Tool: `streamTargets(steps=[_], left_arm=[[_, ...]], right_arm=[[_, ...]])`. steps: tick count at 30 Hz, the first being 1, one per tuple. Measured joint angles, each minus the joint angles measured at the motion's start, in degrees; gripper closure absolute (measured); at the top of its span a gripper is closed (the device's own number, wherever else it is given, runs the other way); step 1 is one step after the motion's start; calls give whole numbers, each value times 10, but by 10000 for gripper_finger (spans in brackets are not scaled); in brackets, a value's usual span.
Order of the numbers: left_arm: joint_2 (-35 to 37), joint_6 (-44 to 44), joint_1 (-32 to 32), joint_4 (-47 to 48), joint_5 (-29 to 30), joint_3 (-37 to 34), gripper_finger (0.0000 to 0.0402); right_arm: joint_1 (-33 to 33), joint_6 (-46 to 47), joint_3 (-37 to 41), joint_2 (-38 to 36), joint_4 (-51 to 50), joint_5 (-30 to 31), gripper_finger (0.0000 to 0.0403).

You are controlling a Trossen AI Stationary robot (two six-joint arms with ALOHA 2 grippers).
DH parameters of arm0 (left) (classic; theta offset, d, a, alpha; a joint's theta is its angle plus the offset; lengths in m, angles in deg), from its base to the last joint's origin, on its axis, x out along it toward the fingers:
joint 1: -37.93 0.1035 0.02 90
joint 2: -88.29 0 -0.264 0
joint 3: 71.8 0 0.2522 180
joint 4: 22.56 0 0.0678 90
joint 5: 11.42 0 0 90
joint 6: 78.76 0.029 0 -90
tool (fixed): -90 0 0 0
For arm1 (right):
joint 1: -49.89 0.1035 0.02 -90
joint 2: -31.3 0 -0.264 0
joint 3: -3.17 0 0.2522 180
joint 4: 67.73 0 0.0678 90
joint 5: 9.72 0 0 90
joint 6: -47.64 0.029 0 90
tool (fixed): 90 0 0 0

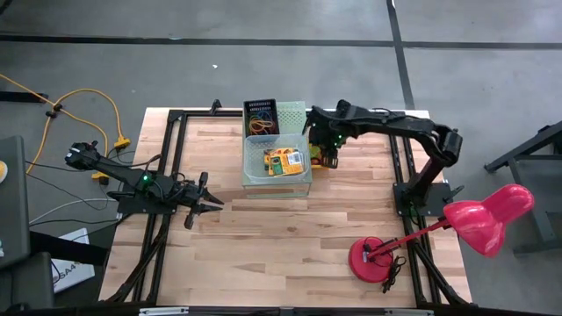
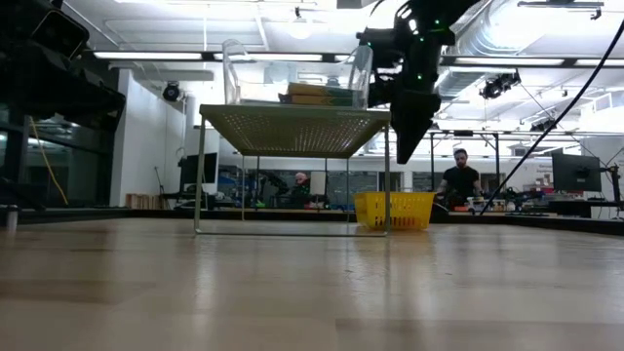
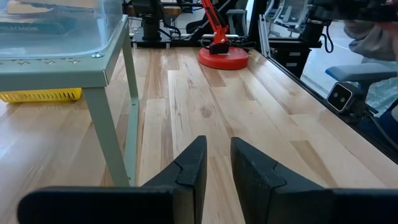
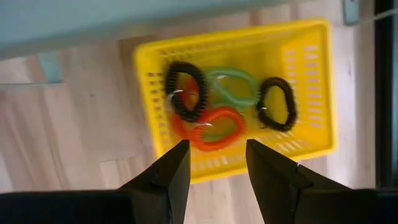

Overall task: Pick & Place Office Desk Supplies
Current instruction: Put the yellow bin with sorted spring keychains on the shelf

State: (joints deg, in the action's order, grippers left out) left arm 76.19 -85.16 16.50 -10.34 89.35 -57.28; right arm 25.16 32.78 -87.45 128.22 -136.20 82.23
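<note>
A yellow basket (image 4: 311, 74) stands on the table just right of the pale-green stand (image 1: 303, 180). Lying in it are a black band (image 4: 186, 90), a green band (image 4: 233, 87), an orange-red band (image 4: 214, 127) and another black band (image 4: 278, 104). My right gripper (image 4: 217, 162) hangs open above the basket, pointing steeply down, with nothing between its fingers; it also shows in the high view (image 1: 327, 149). Two yellow-and-green crayon boxes (image 1: 283, 161) lie in the clear tray on top of the stand. My left gripper (image 1: 209, 207) waits at the table's left, open and holding nothing.
A dark basket (image 1: 261, 118) holding more bands sits on the stand at its far left corner. The pink lamp (image 1: 479, 219) has its red base (image 1: 373, 259) at the near right. The stand's thin legs (image 3: 112, 130) rise just ahead of my left gripper. People are in the room behind.
</note>
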Motion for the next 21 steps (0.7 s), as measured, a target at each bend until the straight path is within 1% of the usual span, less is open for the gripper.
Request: streamTargets(steps=[4, 9, 12, 15, 21], left_arm=[[0, 0, 0, 0, 0, 0, 334], [0, 0, 0, 0, 0, 0, 334], [0, 0, 0, 0, 0, 0, 334], [0, 0, 0, -2, 0, 0, 334], [0, 0, 0, -3, 0, 0, 334]], right_arm=[[30, 22, 19, -1, 15, 26, 259], [43, 47, 73, -27, 54, 23, 259], [45, 55, 106, -44, 72, 26, 259], [45, 52, 138, -69, 121, 25, 259], [37, 55, 206, -106, 185, 24, 259]])
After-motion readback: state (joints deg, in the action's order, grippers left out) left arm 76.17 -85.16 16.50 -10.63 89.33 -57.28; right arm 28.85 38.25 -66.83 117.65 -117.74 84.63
